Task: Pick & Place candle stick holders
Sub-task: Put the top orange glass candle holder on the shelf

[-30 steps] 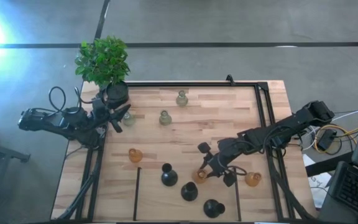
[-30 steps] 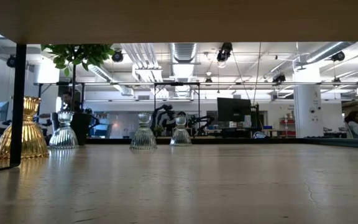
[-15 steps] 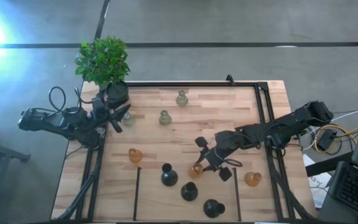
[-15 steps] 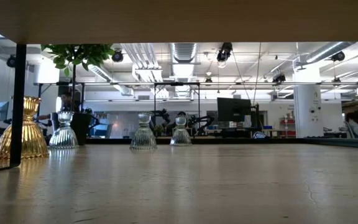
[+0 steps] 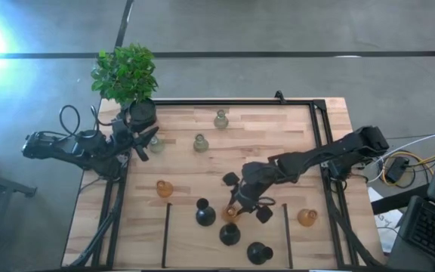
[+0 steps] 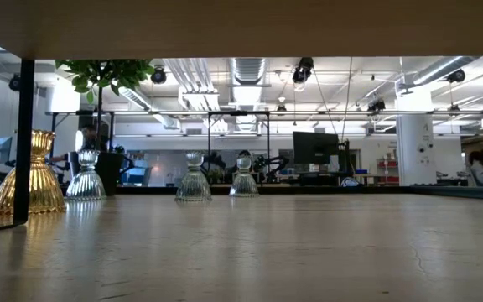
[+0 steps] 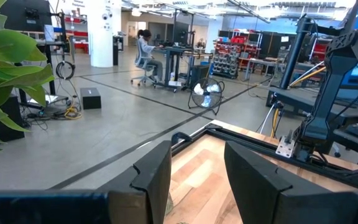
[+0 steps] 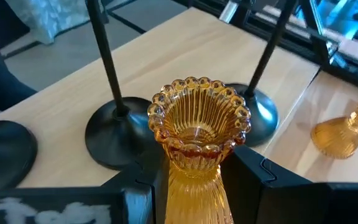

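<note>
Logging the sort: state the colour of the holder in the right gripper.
Translucent amber-orange with ribbed glass: the holder sits between the right gripper fingers. Right wrist view shows it best.

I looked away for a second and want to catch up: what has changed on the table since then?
The right tool, shut on an amber holder, carried it leftward toward the black holders. The left tool, by the plant, and every other holder stayed put.

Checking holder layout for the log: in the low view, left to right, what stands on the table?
Ribbed amber glass candle holder → clear ribbed glass holder → second clear holder → third clear holder.
</note>
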Motion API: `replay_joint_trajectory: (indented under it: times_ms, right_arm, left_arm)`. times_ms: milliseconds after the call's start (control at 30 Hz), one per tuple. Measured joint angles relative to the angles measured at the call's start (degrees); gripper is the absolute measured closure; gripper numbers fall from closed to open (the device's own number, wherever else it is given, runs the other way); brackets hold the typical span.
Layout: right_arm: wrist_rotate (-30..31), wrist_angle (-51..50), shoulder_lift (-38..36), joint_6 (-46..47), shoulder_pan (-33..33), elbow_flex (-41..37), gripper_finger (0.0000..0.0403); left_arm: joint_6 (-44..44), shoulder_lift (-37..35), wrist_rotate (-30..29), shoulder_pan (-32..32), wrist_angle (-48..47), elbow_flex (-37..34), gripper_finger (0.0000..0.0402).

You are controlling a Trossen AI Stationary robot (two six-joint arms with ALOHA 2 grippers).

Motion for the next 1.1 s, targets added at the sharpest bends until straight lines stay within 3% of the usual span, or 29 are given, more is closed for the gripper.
replay_joint_trajectory:
  times_ms: [1100]
  right_arm:
    - [-0.51, 2.39, 1.56, -0.25, -0.31, 0.86, 0.0296]
  left_arm:
    - [0.0, 0.0, 0.02, 0.0, -0.42, 0.0, 0.0248]
